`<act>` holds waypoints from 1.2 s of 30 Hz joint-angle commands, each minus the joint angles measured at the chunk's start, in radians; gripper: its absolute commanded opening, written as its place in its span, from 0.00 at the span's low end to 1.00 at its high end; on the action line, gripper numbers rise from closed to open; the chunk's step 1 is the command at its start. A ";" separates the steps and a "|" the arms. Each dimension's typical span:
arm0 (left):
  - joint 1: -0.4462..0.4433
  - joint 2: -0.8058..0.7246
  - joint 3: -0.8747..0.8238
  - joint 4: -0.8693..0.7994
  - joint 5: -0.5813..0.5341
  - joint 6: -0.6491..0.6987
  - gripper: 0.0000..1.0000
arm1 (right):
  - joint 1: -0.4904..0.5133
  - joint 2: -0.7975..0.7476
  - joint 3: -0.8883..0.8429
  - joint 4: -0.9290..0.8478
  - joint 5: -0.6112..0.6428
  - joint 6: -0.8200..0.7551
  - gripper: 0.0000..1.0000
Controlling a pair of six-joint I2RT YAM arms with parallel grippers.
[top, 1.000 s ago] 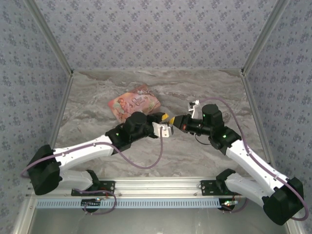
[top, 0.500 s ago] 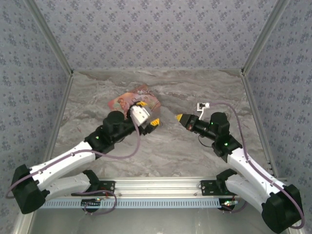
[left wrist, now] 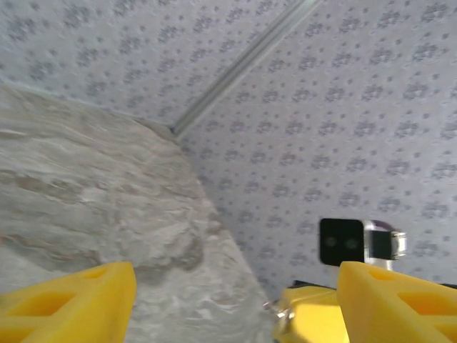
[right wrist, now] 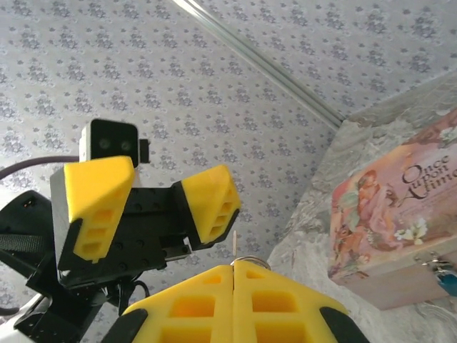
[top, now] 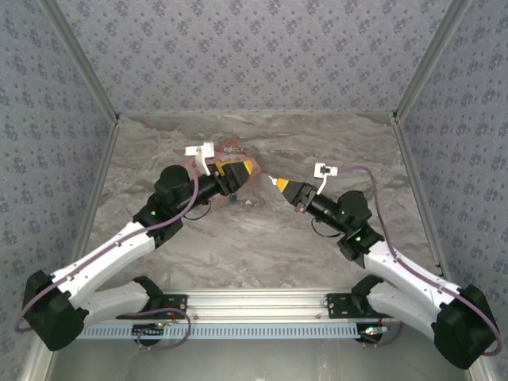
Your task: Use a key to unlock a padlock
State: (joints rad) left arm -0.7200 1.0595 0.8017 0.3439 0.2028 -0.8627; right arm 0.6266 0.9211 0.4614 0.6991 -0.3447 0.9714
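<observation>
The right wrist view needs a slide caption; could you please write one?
Shut right fingers pinch the key opposite the open left fingers; pink box and padlock at right.

A pink illustrated box (right wrist: 396, 214) lies on the grey marbled table (top: 262, 246) between floral-papered walls (top: 254, 55)

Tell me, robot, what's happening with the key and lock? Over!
Left gripper open, empty. Right gripper shut on the key. Padlock hangs at the pink box front. Nothing seen blocking it.

A pink box (right wrist: 385, 214) lies on the marbled table (top: 270, 238).
</observation>
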 commanded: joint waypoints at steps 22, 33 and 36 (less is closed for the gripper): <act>-0.024 0.113 0.025 0.256 0.162 -0.272 0.50 | 0.102 0.106 0.128 0.115 0.071 -0.057 0.00; -0.027 0.118 0.025 0.266 0.158 -0.266 0.25 | 0.102 0.135 0.149 0.111 0.089 -0.045 0.00; -0.026 0.112 0.025 0.257 0.152 -0.258 0.18 | 0.100 0.132 0.143 0.106 0.095 -0.042 0.00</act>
State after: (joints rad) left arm -0.7418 1.1812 0.8013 0.5728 0.3515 -1.1397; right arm 0.7227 1.0531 0.5789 0.7773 -0.2726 0.9348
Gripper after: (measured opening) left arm 0.195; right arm 0.058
